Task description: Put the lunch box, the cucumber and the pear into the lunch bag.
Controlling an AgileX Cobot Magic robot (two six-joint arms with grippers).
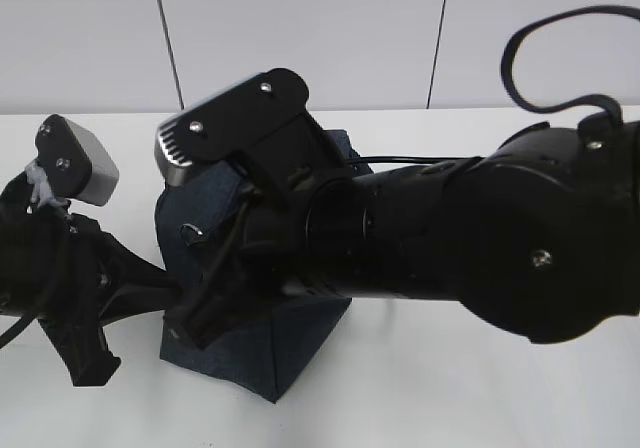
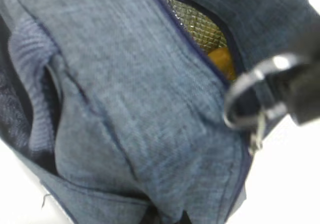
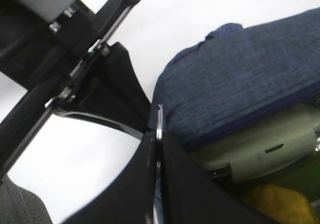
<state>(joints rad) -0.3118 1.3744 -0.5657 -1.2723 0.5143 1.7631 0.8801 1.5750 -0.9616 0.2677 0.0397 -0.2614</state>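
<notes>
The navy lunch bag [image 1: 265, 358] stands on the white table, mostly behind my right arm [image 1: 420, 248]. My right gripper [image 3: 159, 134] is shut on the zipper's metal ring pull [image 2: 247, 99] at the bag's open top. My left gripper [image 2: 172, 216] is shut on the bag's fabric low on its side [image 1: 172, 303]. Inside the opening lie the pale green lunch box [image 3: 260, 151] and the yellow-orange pear [image 3: 280, 201], which also shows in the left wrist view [image 2: 222, 59] against the silver lining [image 2: 192, 21]. A dark green patch [image 3: 300, 174] between them may be the cucumber.
My left arm's black fingers [image 3: 100, 79] sit right next to the right gripper's tip. White table [image 1: 450, 398] surrounds the bag, and a white wall stands behind. A black cable [image 1: 560, 48] loops above the right arm.
</notes>
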